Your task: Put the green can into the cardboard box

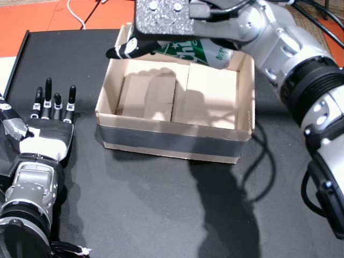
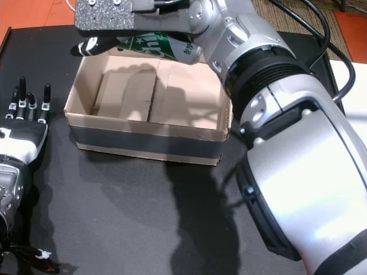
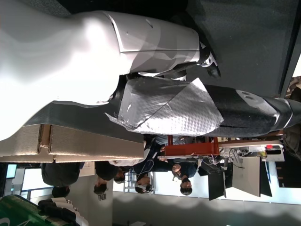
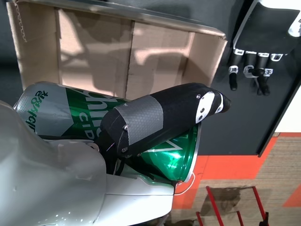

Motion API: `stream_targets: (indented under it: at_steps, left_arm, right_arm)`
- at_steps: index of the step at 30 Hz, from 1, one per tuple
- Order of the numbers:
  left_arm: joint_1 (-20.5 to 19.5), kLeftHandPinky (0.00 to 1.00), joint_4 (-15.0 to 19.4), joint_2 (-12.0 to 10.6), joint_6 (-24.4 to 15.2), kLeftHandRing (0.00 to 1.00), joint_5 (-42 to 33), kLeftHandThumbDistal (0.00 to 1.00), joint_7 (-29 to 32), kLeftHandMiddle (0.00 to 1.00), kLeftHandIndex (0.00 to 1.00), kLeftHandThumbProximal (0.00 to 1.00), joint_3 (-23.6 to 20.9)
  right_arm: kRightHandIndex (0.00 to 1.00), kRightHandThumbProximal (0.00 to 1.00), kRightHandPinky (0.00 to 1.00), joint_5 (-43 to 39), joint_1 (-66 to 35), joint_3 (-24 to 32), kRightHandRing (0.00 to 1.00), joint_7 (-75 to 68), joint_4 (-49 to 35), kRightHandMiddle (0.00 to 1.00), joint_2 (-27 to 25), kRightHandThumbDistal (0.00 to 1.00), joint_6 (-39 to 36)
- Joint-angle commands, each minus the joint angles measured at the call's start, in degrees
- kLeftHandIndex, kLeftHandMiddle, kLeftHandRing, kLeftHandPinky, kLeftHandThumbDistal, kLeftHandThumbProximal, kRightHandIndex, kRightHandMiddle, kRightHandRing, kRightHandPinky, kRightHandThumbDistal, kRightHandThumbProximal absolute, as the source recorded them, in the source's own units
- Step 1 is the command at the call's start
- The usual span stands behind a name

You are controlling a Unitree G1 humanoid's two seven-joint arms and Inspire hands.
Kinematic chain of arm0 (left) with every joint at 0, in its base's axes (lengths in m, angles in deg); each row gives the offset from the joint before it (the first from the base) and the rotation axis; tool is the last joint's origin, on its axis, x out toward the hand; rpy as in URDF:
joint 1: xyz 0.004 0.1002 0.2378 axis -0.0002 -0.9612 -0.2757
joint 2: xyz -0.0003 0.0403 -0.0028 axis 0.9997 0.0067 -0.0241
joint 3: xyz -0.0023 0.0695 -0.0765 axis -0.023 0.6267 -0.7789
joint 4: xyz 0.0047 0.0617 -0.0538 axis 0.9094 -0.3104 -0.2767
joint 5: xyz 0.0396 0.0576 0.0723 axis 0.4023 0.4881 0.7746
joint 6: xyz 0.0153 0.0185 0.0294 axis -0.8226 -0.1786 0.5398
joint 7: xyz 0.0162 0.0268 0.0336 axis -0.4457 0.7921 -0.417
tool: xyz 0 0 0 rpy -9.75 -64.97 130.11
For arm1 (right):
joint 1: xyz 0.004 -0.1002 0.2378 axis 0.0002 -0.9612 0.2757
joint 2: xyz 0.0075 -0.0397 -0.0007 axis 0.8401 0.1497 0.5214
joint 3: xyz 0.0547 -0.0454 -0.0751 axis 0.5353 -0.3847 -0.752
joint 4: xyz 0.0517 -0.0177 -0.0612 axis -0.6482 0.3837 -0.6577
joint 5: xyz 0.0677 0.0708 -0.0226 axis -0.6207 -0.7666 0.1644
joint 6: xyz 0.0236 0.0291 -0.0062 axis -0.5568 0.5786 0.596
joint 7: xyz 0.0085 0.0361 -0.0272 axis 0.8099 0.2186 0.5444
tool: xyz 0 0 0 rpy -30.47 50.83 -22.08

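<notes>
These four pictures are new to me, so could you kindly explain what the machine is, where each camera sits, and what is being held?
This is a humanoid robot with two arms and five-fingered hands. Two pictures look down from its head onto a black table. The other two come from cameras on its wrists, so they appear turned. On the table stands an open cardboard box, with nothing inside it. The right hand holds a green can on its side over the far edge of the box; the right wrist view shows the can close up with a finger across it. The left hand rests flat on the table beside the box, fingers apart, holding nothing. The left wrist view also catches people in the room behind.
</notes>
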Motion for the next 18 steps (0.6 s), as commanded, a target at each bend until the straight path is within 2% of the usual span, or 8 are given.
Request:
stream_targets:
  at_steps: [1, 2, 5, 7, 10, 12, 14, 18]
  left_arm:
    - [-1.4, 0.93, -0.4, -0.1, 0.0, 0.42, 0.3, 0.98, -0.8, 0.2, 0.51, 0.96, -0.1]
    - [-1.4, 0.93, -0.4, -0.1, 0.0, 0.41, 0.4, 0.98, -0.8, 0.2, 0.51, 0.96, 0.0]
    - [-1.4, 0.91, -0.4, -0.1, -0.2, 0.42, 0.3, 0.99, -1.0, 0.21, 0.51, 0.96, -0.1]
    - [-1.2, 0.88, -0.4, -0.2, -0.3, 0.42, 0.1, 0.99, -1.3, 0.21, 0.51, 0.96, -0.3]
    - [-1.2, 0.87, -0.4, -0.3, -0.5, 0.41, -0.1, 0.99, -1.2, 0.23, 0.53, 0.96, -0.6]
    - [-1.3, 0.88, -0.4, -0.3, -0.6, 0.42, 0.1, 1.0, -0.9, 0.23, 0.53, 0.97, -0.4]
    - [-1.4, 0.87, -0.4, -0.3, -0.6, 0.41, 0.4, 1.0, -0.9, 0.23, 0.53, 0.97, -0.3]
    - [-1.4, 0.88, -0.4, -0.3, -0.7, 0.41, 0.3, 0.99, -0.7, 0.24, 0.54, 0.97, -0.3]
  right_arm:
    - [0.0, 0.56, 0.18, -0.4, -0.1, 0.2, 0.06, -0.3, -0.2, 0.0, -0.7, 0.24, -0.3]
    - [0.01, 0.59, 0.2, -0.1, -0.3, -0.1, 0.08, -0.8, -0.2, 0.02, -0.8, 0.28, -0.5]
    - [0.17, 0.68, 0.32, -0.3, -0.8, 0.1, 0.25, -1.3, -0.3, 0.18, -0.8, 0.41, -1.0]
    - [0.21, 0.71, 0.39, -0.9, -1.0, 0.7, 0.3, -1.0, -0.3, 0.21, -0.8, 0.45, -1.2]
    - [0.2, 0.7, 0.43, -1.3, -1.1, 1.3, 0.31, -0.5, -0.3, 0.2, -0.8, 0.49, -1.2]
    - [0.23, 0.71, 0.46, -1.2, -1.0, 1.2, 0.34, -0.4, -0.3, 0.23, -0.8, 0.5, -1.3]
    - [0.29, 0.73, 0.46, -1.0, -0.9, 1.1, 0.37, -0.2, -0.3, 0.27, -0.9, 0.56, -1.3]
    - [0.48, 0.75, 0.52, -1.8, -1.0, 1.8, 0.46, 1.2, -0.2, 0.42, -0.9, 0.64, -1.1]
